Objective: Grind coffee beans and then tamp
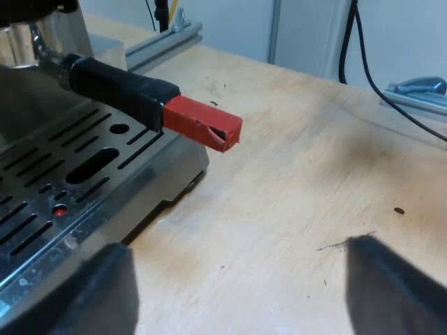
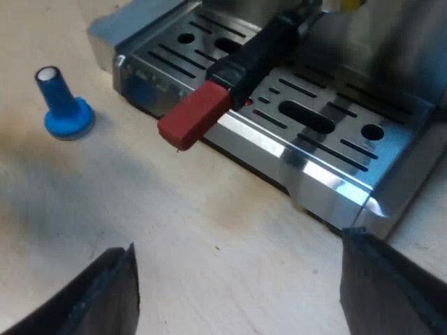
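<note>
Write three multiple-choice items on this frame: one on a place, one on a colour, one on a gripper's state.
1. Where is the blue tamper? A upright on the table, apart from the espresso machine; B on the machine; C tipped over on the table.
2. What colour is the end of the holder's handle? A blue; B red; C black.
3. The left gripper is: A shut on the handle; B shut on the tamper; C open, holding nothing.
Answers: 1 A, it stands on bare wood clear of the machine; 2 B, the tip jutting past the machine's front is red; 3 C, its fingers are spread wide over the table with nothing between.
</note>
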`<state>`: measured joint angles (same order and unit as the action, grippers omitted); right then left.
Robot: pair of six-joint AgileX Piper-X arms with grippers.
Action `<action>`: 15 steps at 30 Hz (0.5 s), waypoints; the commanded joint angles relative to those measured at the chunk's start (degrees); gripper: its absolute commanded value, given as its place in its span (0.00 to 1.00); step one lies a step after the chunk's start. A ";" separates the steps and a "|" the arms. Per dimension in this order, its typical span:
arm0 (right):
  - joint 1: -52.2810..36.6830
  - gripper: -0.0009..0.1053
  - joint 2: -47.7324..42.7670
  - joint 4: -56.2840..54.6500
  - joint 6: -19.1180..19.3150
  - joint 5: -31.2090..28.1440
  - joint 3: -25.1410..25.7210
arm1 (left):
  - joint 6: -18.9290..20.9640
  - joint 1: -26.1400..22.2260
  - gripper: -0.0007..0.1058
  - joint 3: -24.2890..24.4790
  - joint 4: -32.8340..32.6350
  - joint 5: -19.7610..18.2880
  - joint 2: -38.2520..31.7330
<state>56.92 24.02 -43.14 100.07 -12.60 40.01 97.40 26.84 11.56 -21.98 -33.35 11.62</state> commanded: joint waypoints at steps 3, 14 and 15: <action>6.10 0.59 3.09 2.72 -2.54 -9.35 0.53 | 0.08 0.30 0.63 0.01 1.28 0.38 0.17; 26.22 0.51 10.78 4.22 -11.87 -32.09 0.36 | 0.08 0.30 0.63 0.01 1.28 0.38 0.17; 28.93 0.48 11.87 5.43 -14.09 -34.48 -0.11 | 0.08 0.30 0.63 0.01 1.28 0.38 0.17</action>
<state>84.96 35.73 -38.59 87.41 -44.20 39.80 97.40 26.84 11.48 -21.75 -33.35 11.74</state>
